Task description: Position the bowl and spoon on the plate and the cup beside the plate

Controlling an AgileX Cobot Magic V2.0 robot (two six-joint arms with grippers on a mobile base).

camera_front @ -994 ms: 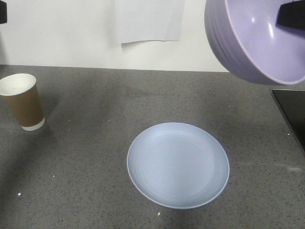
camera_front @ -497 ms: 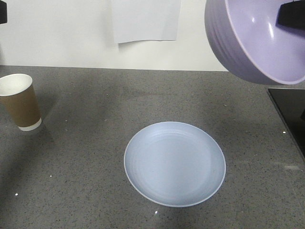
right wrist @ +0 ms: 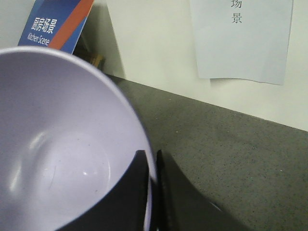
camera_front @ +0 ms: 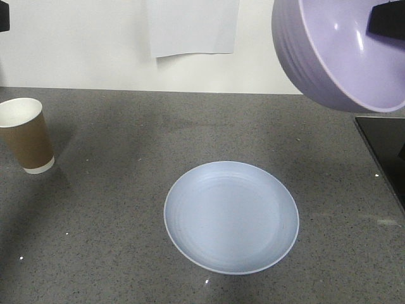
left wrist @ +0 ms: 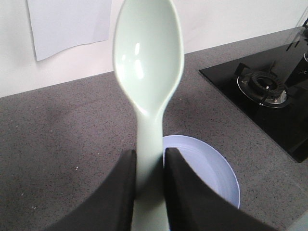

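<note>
Only a slight 9 o'clock drift of the round pale blue-lilac plate point(camera_front: 231, 218) and brown paper cup point(camera_front: 26, 136) in frame; right end effector point(right wrist: 153, 159) pinches the lavender plastic bowl point(camera_front: 342, 50) by its rim, aloft at the plate's 1 o'clock, left end effector point(left wrist: 150, 163) pinches the mint-green plastic spoon point(left wrist: 148, 62), nothing placed yet.

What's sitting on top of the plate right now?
Nothing: the front view shows the whole plate bare. The bowl hangs in the right gripper, the spoon in the left gripper. In the left wrist view the spoon and gripper cover part of the plate.
</note>
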